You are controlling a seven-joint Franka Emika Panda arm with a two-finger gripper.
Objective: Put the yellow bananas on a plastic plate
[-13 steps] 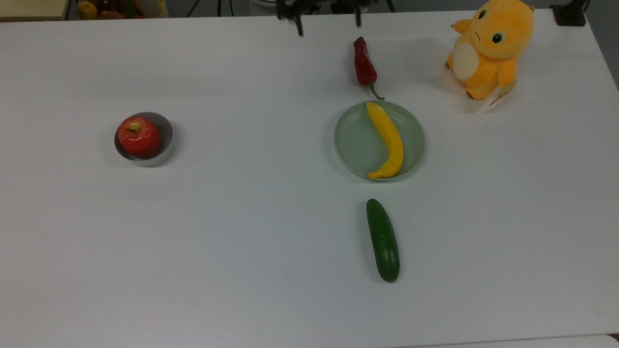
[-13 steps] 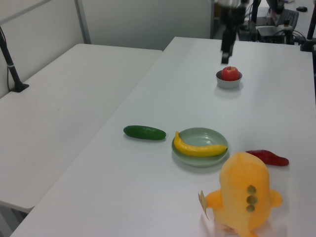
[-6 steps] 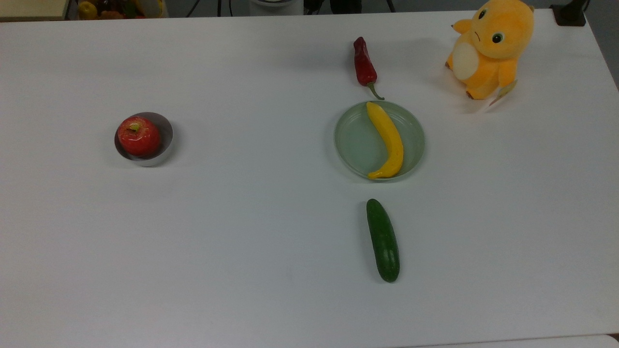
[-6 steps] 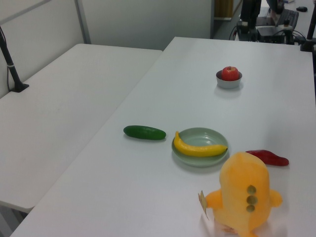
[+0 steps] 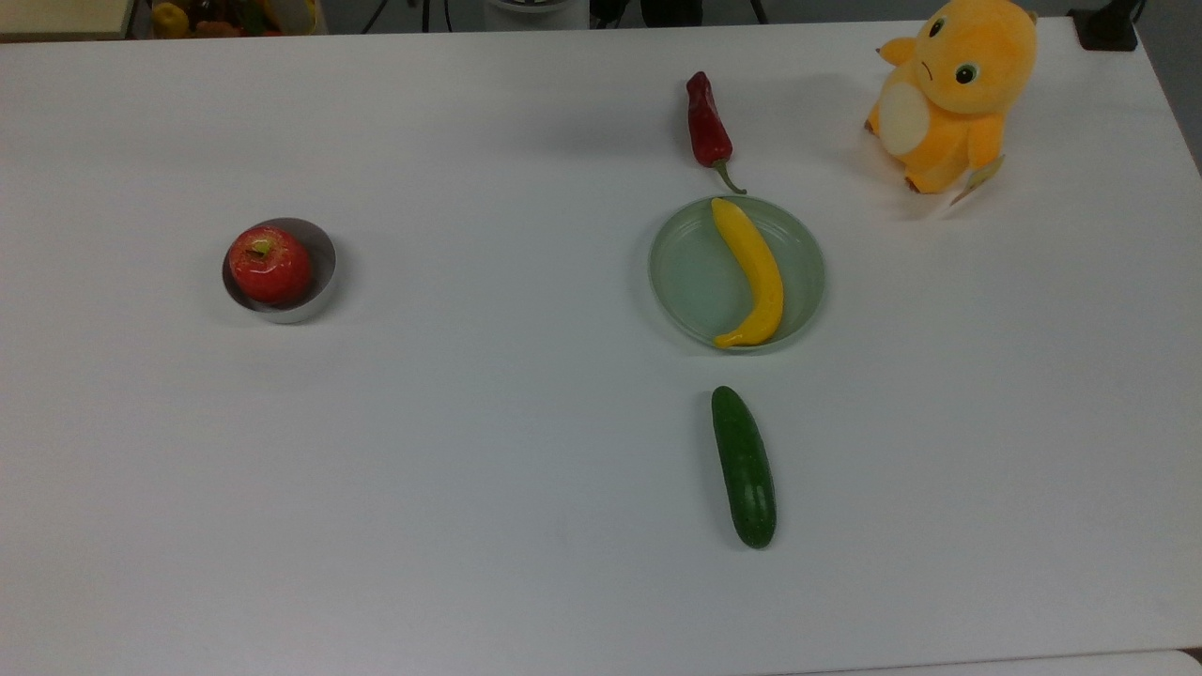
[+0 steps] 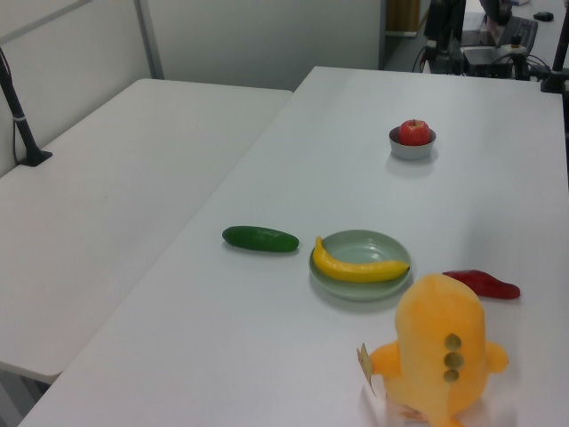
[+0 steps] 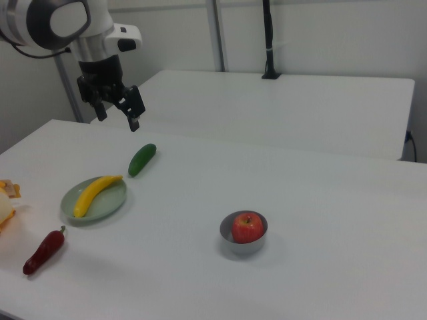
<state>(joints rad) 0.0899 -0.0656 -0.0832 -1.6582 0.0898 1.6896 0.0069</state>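
Yellow banana (image 5: pixel 754 272) lies on mint plate (image 5: pixel 685 282) — right view: tool (image 7: pixel 117 113) aloft, fingers spread, empty.

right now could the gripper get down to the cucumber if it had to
Probably yes. The gripper hangs open in the air, and the cucumber lies alone on the table, apart from the plate, with nothing over it.

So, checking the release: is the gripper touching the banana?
Apart. The right view shows the gripper raised, open and empty, clear of the banana on the plate.
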